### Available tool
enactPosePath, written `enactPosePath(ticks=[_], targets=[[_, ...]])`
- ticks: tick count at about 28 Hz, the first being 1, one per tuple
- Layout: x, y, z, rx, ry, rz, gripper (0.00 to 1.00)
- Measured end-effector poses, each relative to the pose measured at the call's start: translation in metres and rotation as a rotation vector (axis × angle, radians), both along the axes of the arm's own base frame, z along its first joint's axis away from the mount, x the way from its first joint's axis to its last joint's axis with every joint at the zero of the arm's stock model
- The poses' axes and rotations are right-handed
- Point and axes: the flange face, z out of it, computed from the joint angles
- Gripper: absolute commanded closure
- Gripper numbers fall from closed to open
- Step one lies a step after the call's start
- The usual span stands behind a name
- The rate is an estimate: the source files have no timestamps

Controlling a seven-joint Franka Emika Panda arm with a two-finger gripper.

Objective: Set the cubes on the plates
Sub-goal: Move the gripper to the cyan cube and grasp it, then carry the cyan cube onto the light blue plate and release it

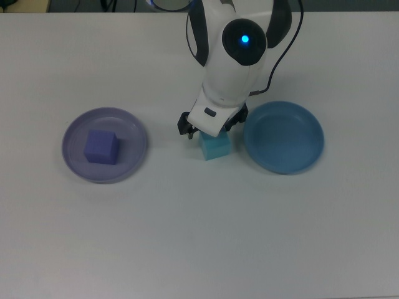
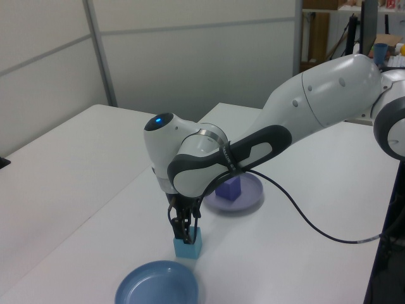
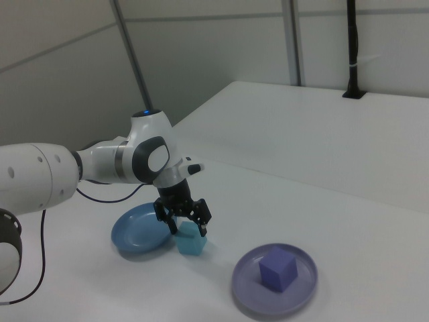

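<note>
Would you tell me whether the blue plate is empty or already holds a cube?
Empty: the blue plate shows only bare surface, and the cyan cube sits on the table beside it.

2 plates on table (image 1: 187, 237): 1 plate (image 1: 128, 163) at the top view's left with a cube (image 1: 101, 147) on it, other plate (image 1: 283, 137) at the top view's right. 2nd cube (image 1: 216, 147) on the table between them, just beside the right plate, gripper (image 1: 211, 128) directly over it.
</note>
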Motion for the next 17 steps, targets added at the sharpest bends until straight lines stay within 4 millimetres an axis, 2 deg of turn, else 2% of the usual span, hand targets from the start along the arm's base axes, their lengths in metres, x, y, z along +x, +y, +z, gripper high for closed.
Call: enactPosePath(ticks=[4, 7, 8, 12, 13, 17], targets=[[-0.003, 0.006, -0.005, -0.002, 0.009, 0.01, 0.09], [-0.005, 0.011, -0.009, -0.004, 0.016, 0.018, 0.24], [-0.006, 0.012, -0.01, -0.004, 0.018, 0.02, 0.42], [-0.007, 0.016, -0.012, -0.005, 0.022, 0.026, 0.65], [-0.007, 0.015, -0.012, -0.005, 0.022, 0.026, 0.75], [-0.006, 0.015, -0.01, -0.004, 0.017, 0.024, 0.76]])
